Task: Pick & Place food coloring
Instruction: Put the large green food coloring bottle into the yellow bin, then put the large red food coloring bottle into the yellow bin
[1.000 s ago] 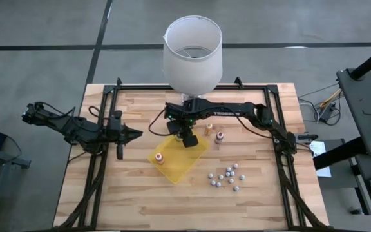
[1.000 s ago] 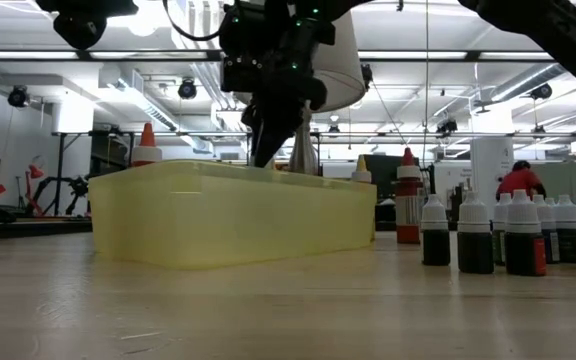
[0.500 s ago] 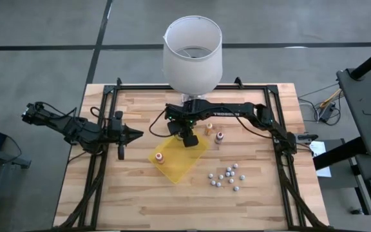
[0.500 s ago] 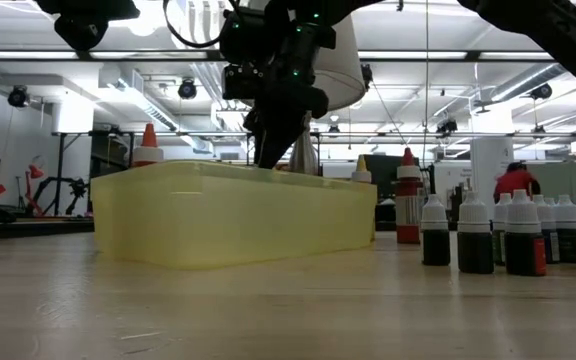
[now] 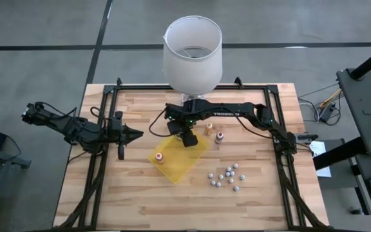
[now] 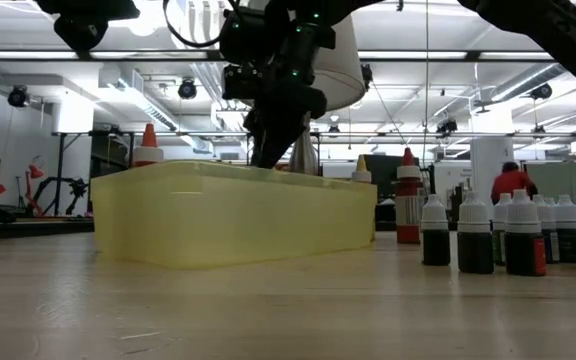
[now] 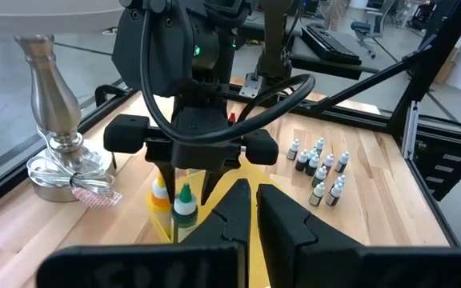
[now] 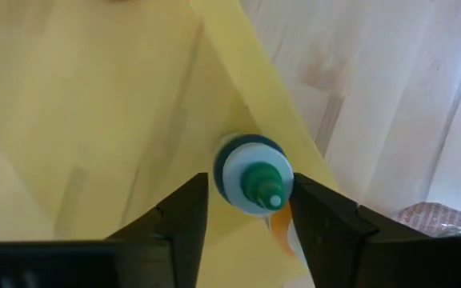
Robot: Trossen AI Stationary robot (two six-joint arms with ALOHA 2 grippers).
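Observation:
My right gripper (image 5: 185,138) hangs over the far corner of the yellow tray (image 5: 172,169), open. Its fingers stand on either side of a green-capped food coloring bottle (image 8: 253,182), which stands upright inside that corner; the bottle also shows in the left wrist view (image 7: 184,210). An orange-capped bottle (image 5: 160,158) stands in the tray's left part. Two more bottles (image 5: 209,127) (image 5: 219,136) stand on the table to the right of the gripper. My left gripper (image 5: 122,136) waits shut at the table's left side.
Several small dark bottles with pale caps (image 5: 227,177) stand grouped on the wood to the right of the tray. A white-shaded lamp (image 5: 192,55) with a metal base (image 7: 54,148) stands at the far edge, just behind my right gripper. A black frame (image 5: 102,161) borders the table.

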